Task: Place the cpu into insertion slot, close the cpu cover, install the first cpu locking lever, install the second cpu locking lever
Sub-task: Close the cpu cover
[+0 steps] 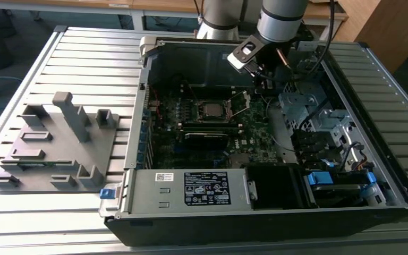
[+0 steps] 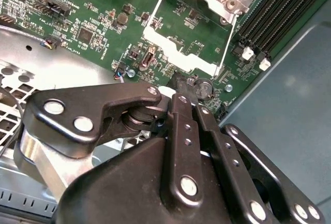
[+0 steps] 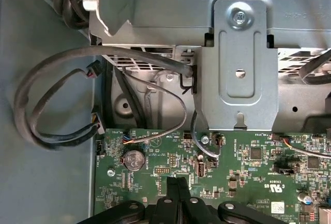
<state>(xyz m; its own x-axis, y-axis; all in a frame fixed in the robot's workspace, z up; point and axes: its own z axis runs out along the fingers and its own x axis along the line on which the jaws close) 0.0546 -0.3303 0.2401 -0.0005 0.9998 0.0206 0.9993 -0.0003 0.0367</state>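
Note:
The insertion slot (image 1: 213,109) sits mid-motherboard inside the open computer case (image 1: 261,223). A dull grey square, the cpu (image 1: 211,110), lies in its centre. The cpu cover (image 1: 241,102) stands raised on the slot's side toward the exterior view's right. In the second wrist view the cover (image 2: 178,54) is a silvery frame with green board showing through its window, and thin wire levers (image 2: 229,38) run along it. My gripper (image 1: 262,81) hangs above the board just beyond the cover, apart from it. Its black fingers are shut on nothing in both wrist views (image 2: 178,99) (image 3: 178,183).
A grey fixture plate (image 1: 55,143) lies on the slatted table at the exterior view's left. The power supply (image 1: 189,188) fills the case's near side, and a drive cage (image 1: 310,106) stands at the exterior view's right. Black cables (image 3: 51,105), a metal bracket (image 3: 238,53) and memory slots (image 2: 279,12) are close by.

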